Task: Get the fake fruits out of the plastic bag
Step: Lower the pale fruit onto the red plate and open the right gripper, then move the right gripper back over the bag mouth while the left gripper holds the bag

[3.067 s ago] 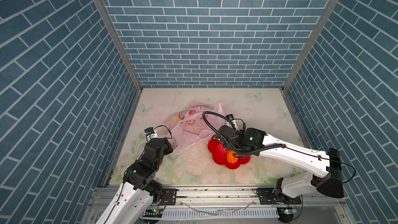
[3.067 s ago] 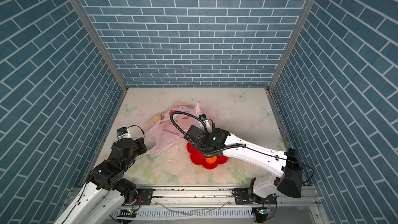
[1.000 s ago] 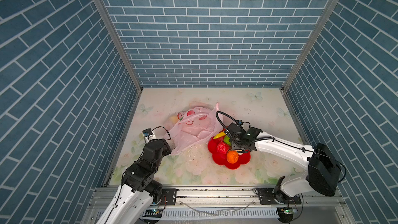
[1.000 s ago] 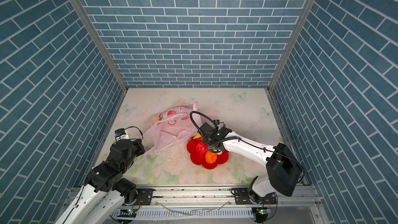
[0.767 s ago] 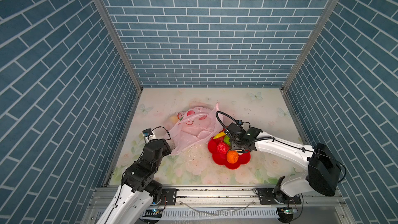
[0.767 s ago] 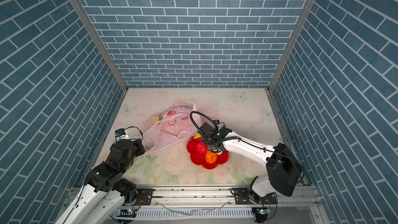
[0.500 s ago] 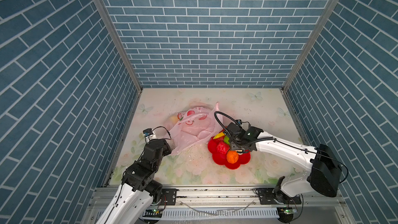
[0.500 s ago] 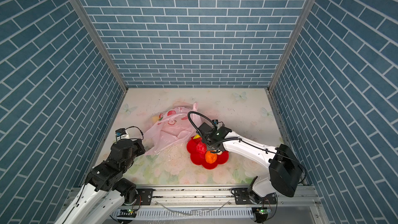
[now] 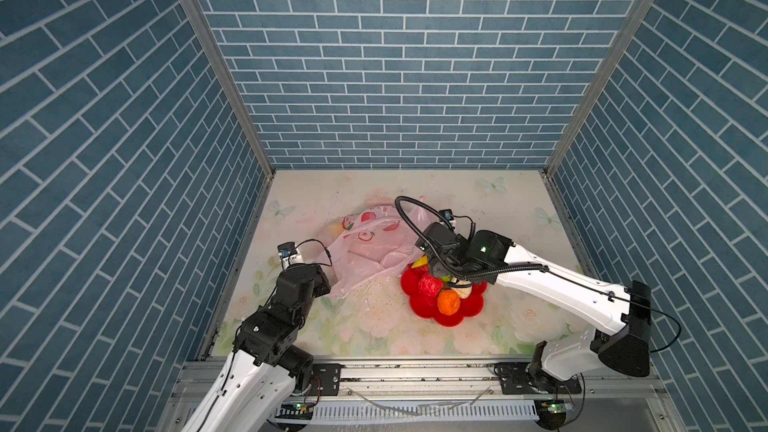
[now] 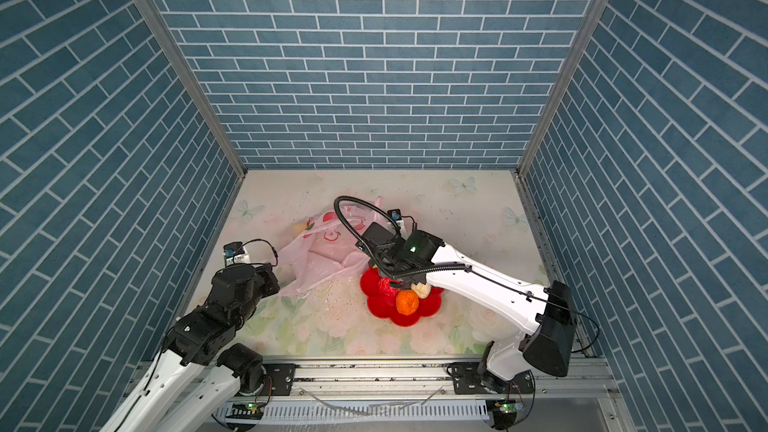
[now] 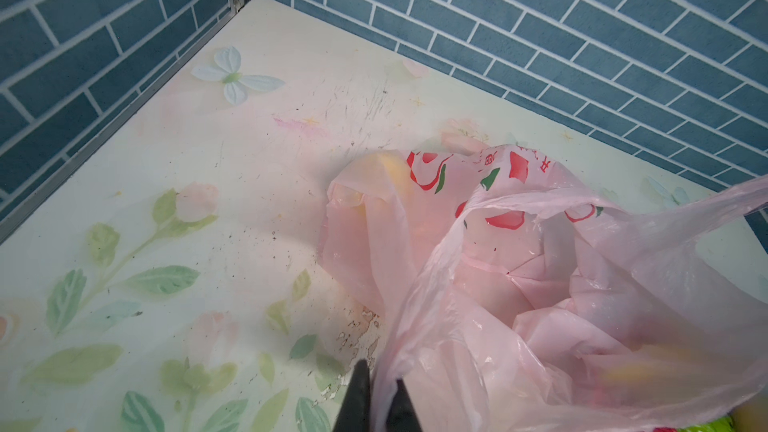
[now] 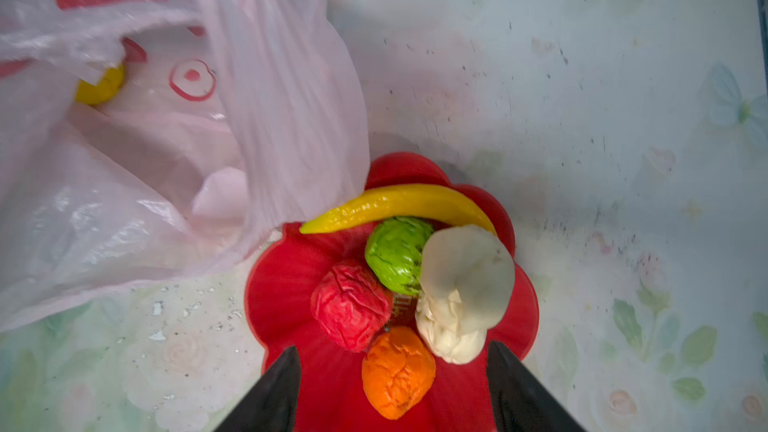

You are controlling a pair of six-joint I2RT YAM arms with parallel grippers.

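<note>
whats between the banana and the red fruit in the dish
The green fruit, between the banana and the red fruit on the red dish; the right wrist view shows it.

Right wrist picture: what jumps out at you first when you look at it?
The bright red flower-shaped plastic dish grabs the eye first, piled with a curved yellow plastic banana, a green bumpy fruit, a wrinkly red fruit, an orange fruit and cream-white fruit, under the open right gripper. Beside it lies the crinkly translucent pink plastic bag, draped over the dish's edge, with a round yellow fruit inside.
</note>
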